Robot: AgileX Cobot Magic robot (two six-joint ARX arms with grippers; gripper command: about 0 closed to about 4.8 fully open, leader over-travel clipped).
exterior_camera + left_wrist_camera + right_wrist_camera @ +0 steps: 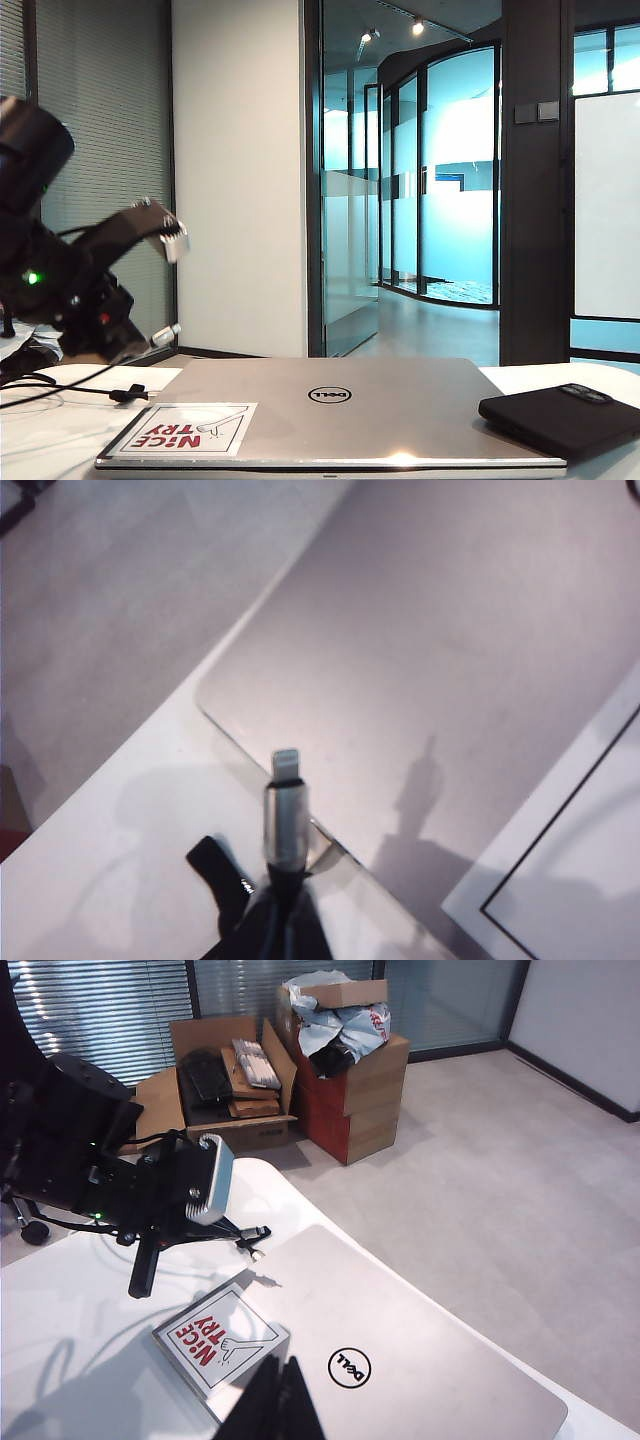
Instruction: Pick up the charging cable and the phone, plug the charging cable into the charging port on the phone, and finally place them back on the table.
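Note:
My left gripper is shut on the charging cable just behind its silver plug, which sticks out past the fingertips above a corner of the laptop. In the exterior view the left gripper hangs at the far left with the plug pointing right; the cord with its tie band trails on the table. The phone lies flat at the right, its port not visible. My right gripper is shut and empty over the laptop lid.
A closed silver Dell laptop with a red-and-white sticker fills the middle of the table. Open cardboard boxes stand on the floor beyond the table's rounded edge. The left arm hangs over the table's left side.

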